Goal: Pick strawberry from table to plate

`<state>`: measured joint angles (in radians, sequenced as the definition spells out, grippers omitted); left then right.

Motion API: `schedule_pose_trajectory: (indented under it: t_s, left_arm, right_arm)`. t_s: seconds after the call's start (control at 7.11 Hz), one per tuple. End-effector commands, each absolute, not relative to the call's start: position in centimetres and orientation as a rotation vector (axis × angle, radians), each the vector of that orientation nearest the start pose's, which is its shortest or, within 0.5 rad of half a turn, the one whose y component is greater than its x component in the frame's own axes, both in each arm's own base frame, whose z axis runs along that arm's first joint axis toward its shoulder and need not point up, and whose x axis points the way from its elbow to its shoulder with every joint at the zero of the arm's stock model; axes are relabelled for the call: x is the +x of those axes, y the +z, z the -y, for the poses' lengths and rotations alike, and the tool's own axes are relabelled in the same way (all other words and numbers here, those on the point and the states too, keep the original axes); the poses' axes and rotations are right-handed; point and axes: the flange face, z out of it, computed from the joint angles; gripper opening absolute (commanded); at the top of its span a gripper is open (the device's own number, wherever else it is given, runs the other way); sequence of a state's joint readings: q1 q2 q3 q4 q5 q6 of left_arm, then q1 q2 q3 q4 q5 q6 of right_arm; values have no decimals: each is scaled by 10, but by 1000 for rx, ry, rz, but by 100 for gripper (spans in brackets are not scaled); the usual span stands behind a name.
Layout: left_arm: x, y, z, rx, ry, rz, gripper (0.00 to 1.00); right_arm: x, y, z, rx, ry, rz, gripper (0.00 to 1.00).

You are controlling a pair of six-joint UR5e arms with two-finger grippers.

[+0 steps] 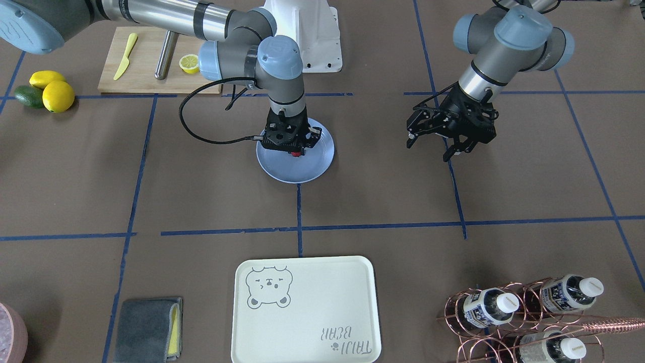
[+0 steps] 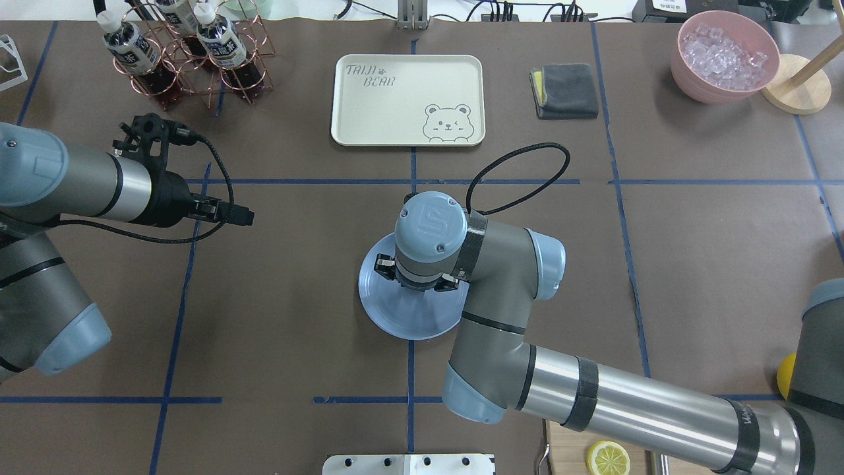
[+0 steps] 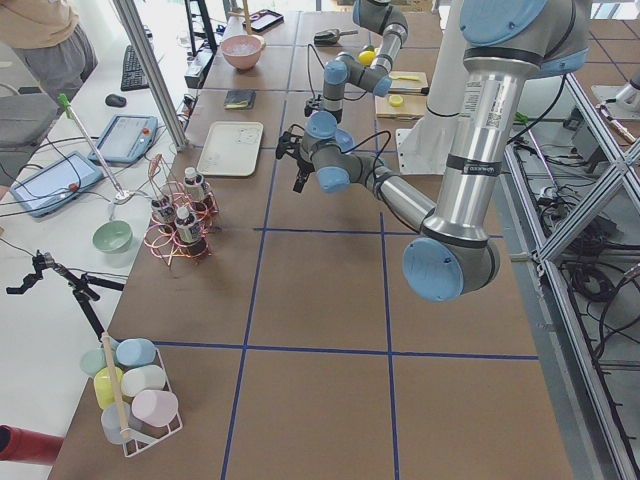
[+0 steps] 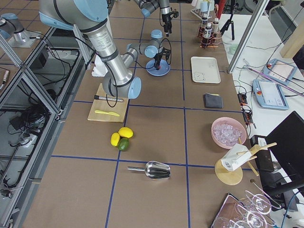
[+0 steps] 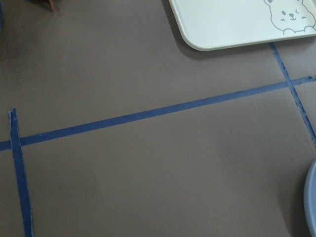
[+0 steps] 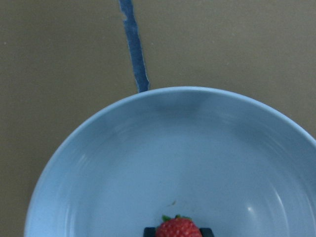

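The right gripper [image 1: 295, 150] stands straight down over the light-blue plate [image 1: 282, 170], its fingers closed on the strawberry [image 6: 178, 228], which is held near the plate's middle. I cannot tell whether the berry touches the plate's floor. The left gripper [image 1: 433, 147] hovers over the table [image 1: 201, 191], well apart from the plate, with its fingers spread wide and empty. A pink bowl [image 2: 692, 89] holds ice cubes [image 2: 725, 53], and a copper wire rack [image 2: 173, 86] holds bottles [image 2: 221, 43].
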<state>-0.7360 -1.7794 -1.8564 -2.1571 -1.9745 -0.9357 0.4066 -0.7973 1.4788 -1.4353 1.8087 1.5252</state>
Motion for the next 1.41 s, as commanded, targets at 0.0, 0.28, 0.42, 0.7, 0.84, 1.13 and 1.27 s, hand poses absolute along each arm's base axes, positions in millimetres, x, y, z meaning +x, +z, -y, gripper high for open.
schedule_pose_trajectory:
  t_s: [0.0, 0.28, 0.42, 0.7, 0.84, 1.13, 1.27]
  left_arm:
    - [353, 348, 446, 391, 128, -1052, 100]
    - [353, 351, 447, 388, 126, -1048, 100]
    - [352, 351, 446, 389, 127, -1048, 100]
    - [345, 365, 442, 372, 127, -1032, 100]
    - [333, 372, 445, 380, 121, -1020, 100]
    - [280, 431, 448, 437, 229, -896, 100]
    - [238, 454, 458, 489, 273, -826, 100]
  right_arm:
    - [-638, 212, 393, -38, 244, 837, 100]
    - [-632, 208, 395, -39, 247, 834, 100]
    - [-611, 195, 403, -38, 262, 839, 100]
    - [-514, 186, 407, -35, 256, 852, 100]
    - [-459, 211, 404, -20, 205, 872, 100]
    - [-374, 297, 424, 40, 82, 787, 100]
    - [-326, 332, 447, 44, 56, 760, 100]
